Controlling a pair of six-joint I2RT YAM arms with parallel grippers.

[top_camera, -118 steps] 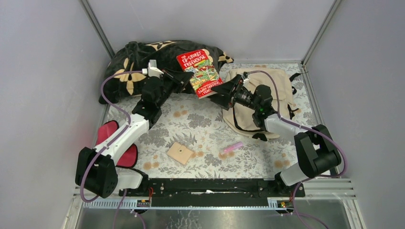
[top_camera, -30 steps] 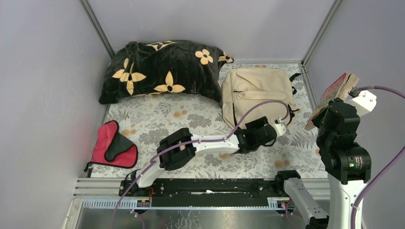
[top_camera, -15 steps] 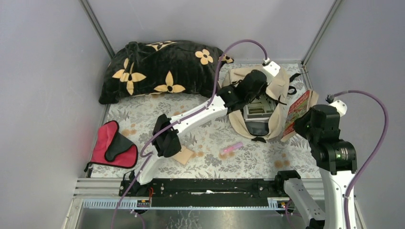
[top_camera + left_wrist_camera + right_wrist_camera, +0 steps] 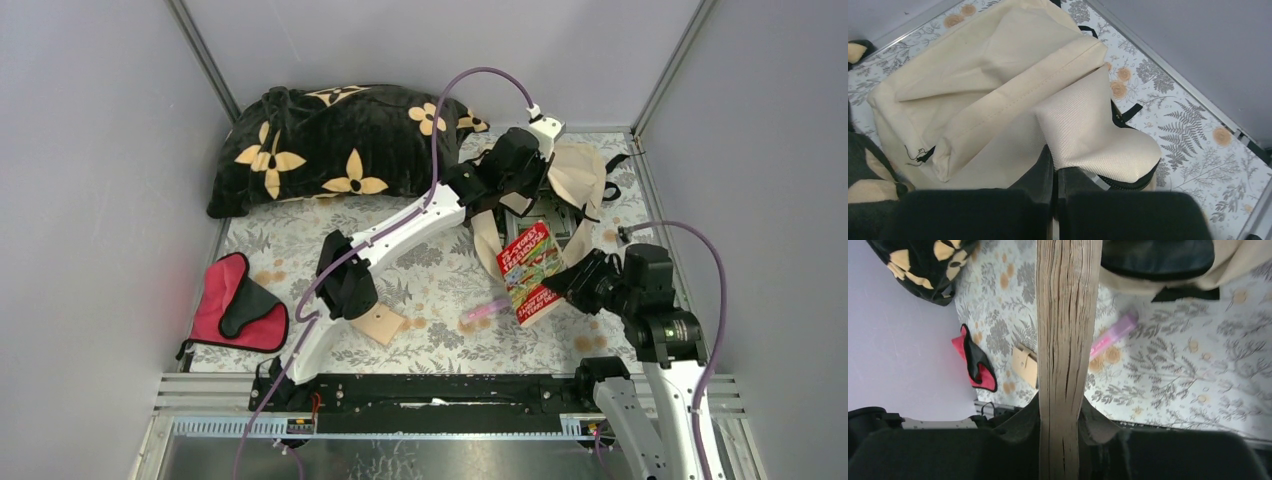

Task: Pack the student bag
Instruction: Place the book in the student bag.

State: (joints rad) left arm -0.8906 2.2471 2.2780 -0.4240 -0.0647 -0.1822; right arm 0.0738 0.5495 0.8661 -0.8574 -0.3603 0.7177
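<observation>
Grey walls (image 4: 100,150) boxed the floral tabletop (image 4: 420,262); left gripper (image 4: 1054,167) pinched the student bag (image 4: 998,75) fabric, right gripper (image 4: 572,283) clamped the book (image 4: 530,270)

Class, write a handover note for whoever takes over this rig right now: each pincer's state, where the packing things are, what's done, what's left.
Left pincer: shut on a flap of the student bag, lifting it at the table's far right.
Right pincer: shut on the Treehouse book, held just in front of the bag.
Done: bag mouth held up, book picked up.
Left: book not yet inside; pink marker and small tan wallet lie on the table.
</observation>
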